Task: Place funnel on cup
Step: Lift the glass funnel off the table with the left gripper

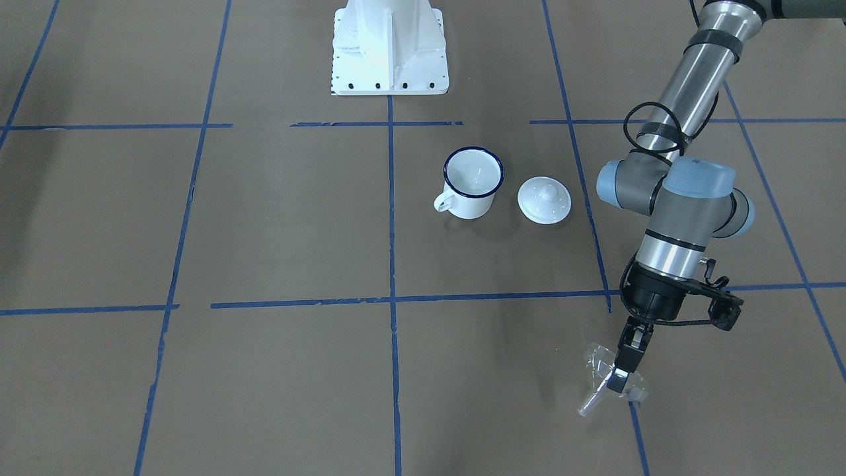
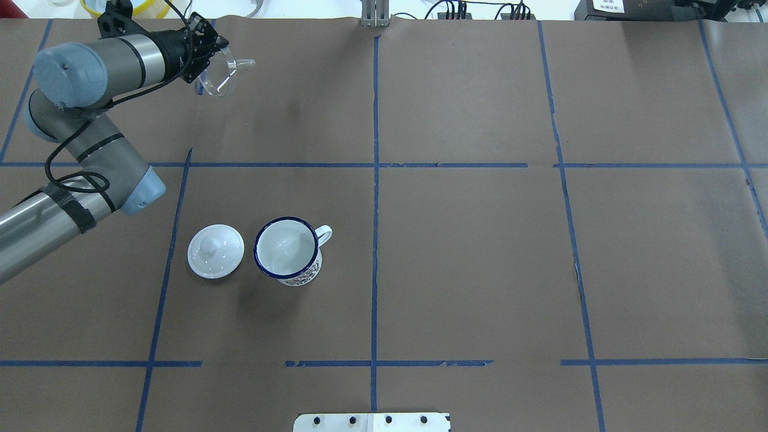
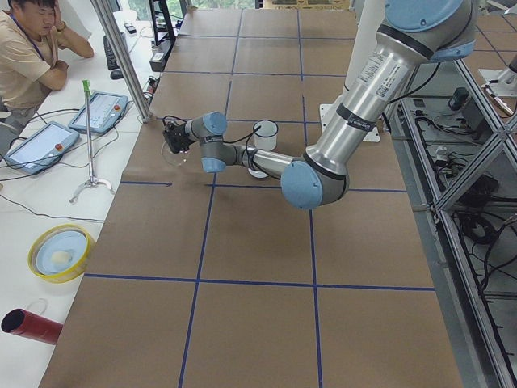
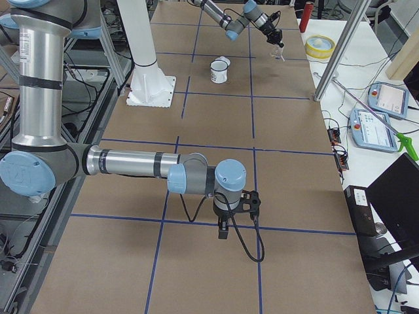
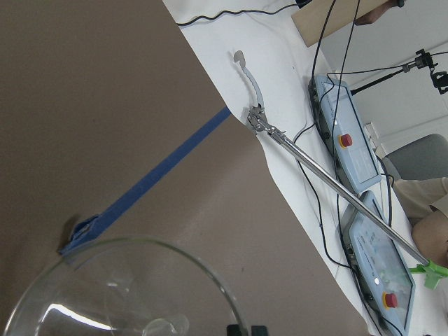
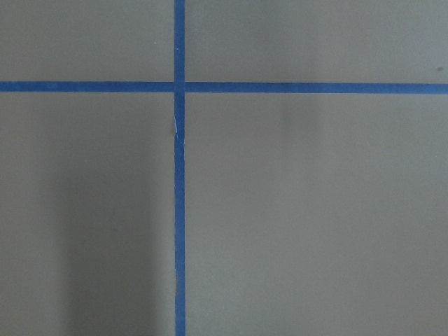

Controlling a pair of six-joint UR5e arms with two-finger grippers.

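Observation:
The clear funnel (image 1: 603,373) hangs in my left gripper (image 1: 620,378), which is shut on its rim. It is held tilted a little above the table's far left corner, spout sideways; it also shows in the overhead view (image 2: 221,72) and as a glass cone in the left wrist view (image 5: 119,287). The cup (image 1: 470,182), a white mug with a dark blue rim, stands upright and empty near the table's middle (image 2: 287,251), well apart from the funnel. My right gripper (image 4: 222,229) shows in the exterior right view, pointing down over bare table; I cannot tell whether it is open.
A round white knobbed lid (image 1: 544,199) lies just beside the cup, on its left-arm side (image 2: 215,251). The white robot base (image 1: 388,46) stands at the near edge. Beyond the far edge lie teach pendants (image 5: 343,140) and a long grabber tool (image 5: 315,168). An operator (image 3: 32,56) sits there.

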